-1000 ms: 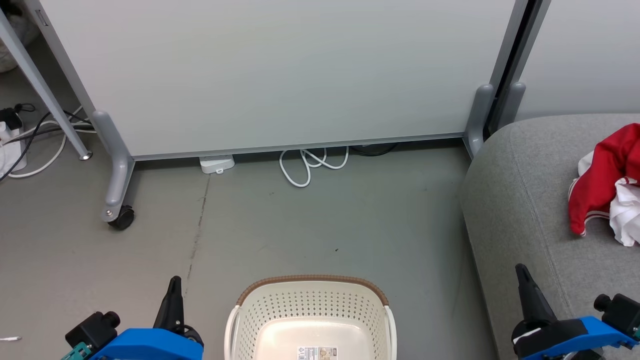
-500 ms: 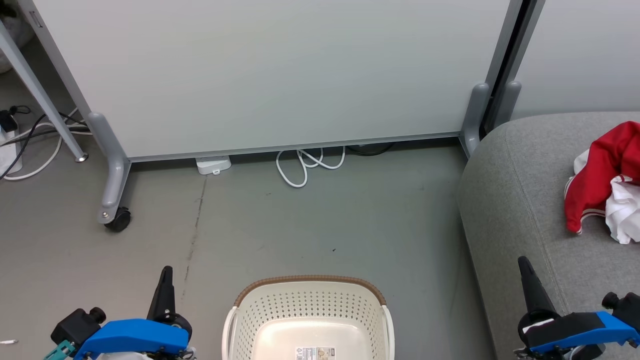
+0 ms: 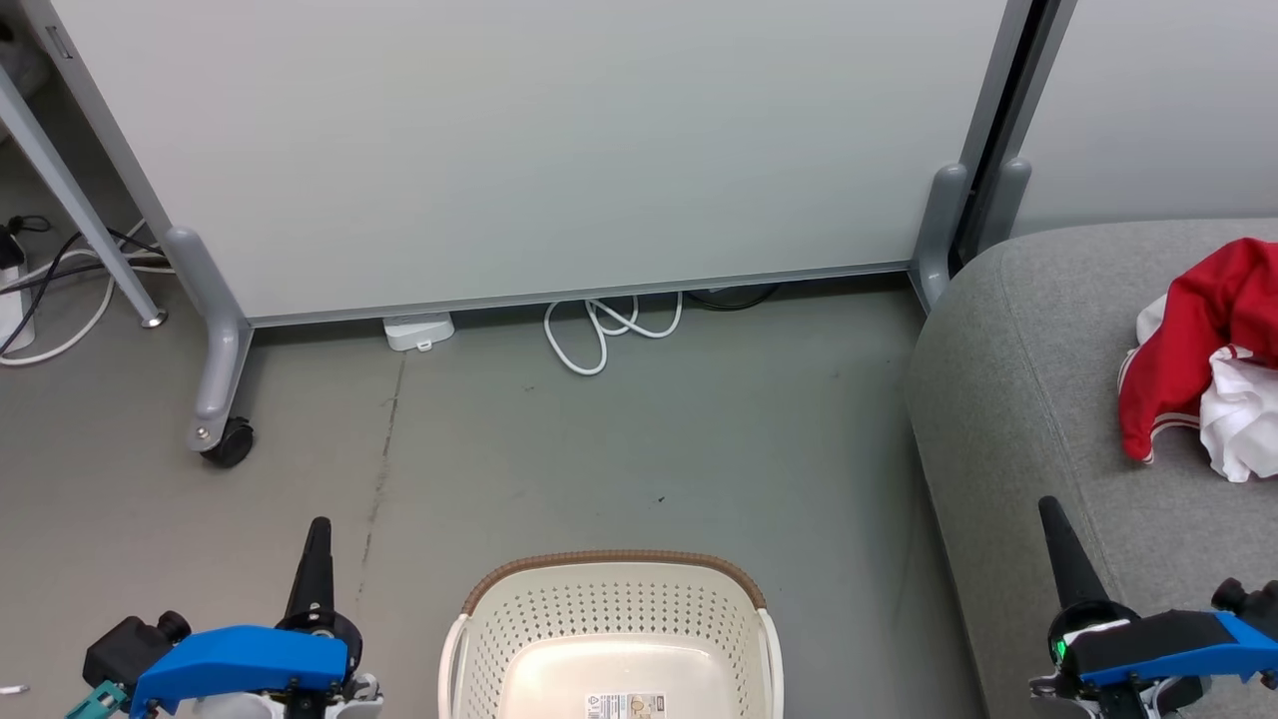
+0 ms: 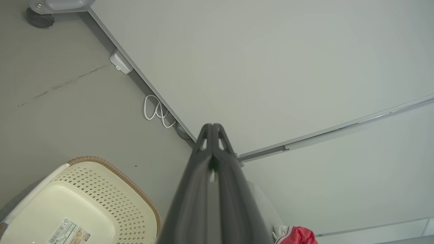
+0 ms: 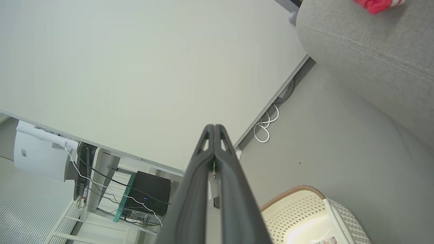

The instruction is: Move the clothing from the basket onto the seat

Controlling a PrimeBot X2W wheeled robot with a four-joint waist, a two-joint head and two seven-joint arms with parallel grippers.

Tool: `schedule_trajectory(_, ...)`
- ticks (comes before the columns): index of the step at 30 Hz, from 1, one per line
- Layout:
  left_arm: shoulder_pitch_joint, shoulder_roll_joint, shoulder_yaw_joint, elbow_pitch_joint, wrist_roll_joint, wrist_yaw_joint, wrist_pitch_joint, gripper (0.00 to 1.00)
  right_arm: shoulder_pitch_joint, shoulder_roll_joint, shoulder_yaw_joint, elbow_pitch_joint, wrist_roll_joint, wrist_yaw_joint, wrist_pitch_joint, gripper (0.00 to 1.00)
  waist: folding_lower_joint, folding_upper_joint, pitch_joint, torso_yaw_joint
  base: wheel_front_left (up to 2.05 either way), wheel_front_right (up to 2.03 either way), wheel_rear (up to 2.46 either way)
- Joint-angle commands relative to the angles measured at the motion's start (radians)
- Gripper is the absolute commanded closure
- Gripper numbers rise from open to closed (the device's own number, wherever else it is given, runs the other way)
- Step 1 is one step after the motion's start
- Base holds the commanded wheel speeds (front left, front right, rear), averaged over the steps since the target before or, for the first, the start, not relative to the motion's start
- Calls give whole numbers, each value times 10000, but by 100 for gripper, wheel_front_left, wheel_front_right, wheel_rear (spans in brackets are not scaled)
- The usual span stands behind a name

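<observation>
Sprawling on the right, the sofa (image 3: 1028,399) stood near the basket (image 3: 614,571), which showed nothing but its label inside. The clothing (image 3: 1188,350) lay heaped on the sofa. The left gripper (image 3: 319,529) and right gripper (image 3: 1048,509), both closed on nothing, had eased slightly outward: job seemingly finished.

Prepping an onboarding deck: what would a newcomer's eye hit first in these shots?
The red-and-white clothing, heaped on the grey sofa at the right edge of the head view. Next the cream basket at bottom centre, just a label showing inside, with the left pincer and right pincer shut on either side of it. Behind, a big pale panel spans the top.
</observation>
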Motion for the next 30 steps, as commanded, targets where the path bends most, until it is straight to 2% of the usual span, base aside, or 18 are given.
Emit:
schedule_trajectory(1, -271, 5, 113, -163, -240, -16, 57, 100, -226, -59, -26, -119, 275, 5, 36, 100, -1, 0, 0, -10, 0, 0, 0)
schedule_trajectory(30, -371, -114, 712, -670, -2558, -24, 751, 100, -464, -75, -110, -138, 3030, 6, 457, 100, -1, 0, 2, -220, 0, 0, 0)
